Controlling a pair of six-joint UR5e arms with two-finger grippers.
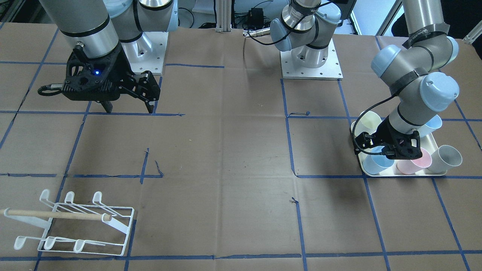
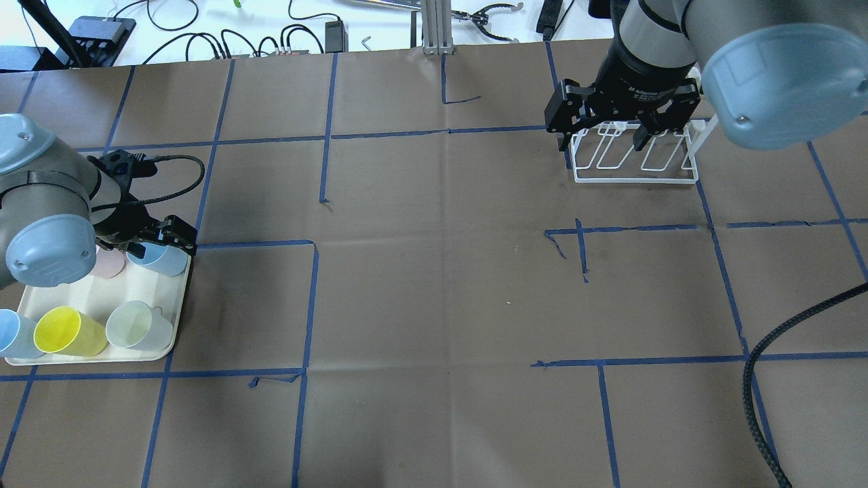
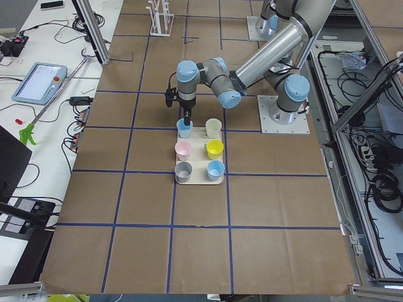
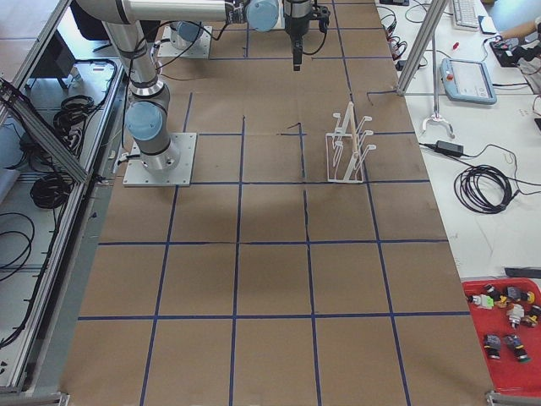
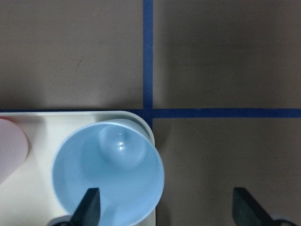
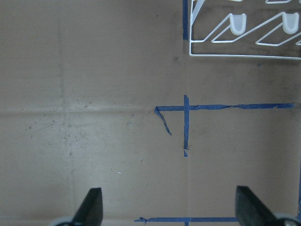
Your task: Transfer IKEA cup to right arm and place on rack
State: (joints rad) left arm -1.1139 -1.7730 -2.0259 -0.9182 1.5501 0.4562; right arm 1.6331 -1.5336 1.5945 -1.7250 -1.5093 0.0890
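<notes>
The right arm point(image 2: 780, 74) looms closest in the overhead view, and its pale blue cap blocks part of the scene. Below it the right gripper point(image 1: 130, 107) hangs over the brown-papered table point(image 2: 434, 285), jaws spread wide with nothing between them. The rack point(image 1: 75, 222) stands ahead of those jaws, off toward one finger's side, and no cup hangs on its prongs. Across the table the left gripper point(image 5: 169, 207) is down at the cream tray point(image 2: 102, 298). Its jaws are released and straddle the wall of the blue cup point(image 5: 108, 174), one fingertip point(image 5: 89, 207) above the bowl and the other well outside the rim, over bare table. The cup sits upright at the tray's corner, with a pink cup point(image 2: 108, 264) just beside the inner finger. By my judgement the task has barely begun: the pinch is not made, and the lift, the hand-over and the hanging are all left. The left wrist view shows the finger above the cup, which the overhead hides behind the arm. The left side view counts six cups on the tray, where the overhead shows fewer whole. The right wrist view confirms that nothing lies between those fingers.
</notes>
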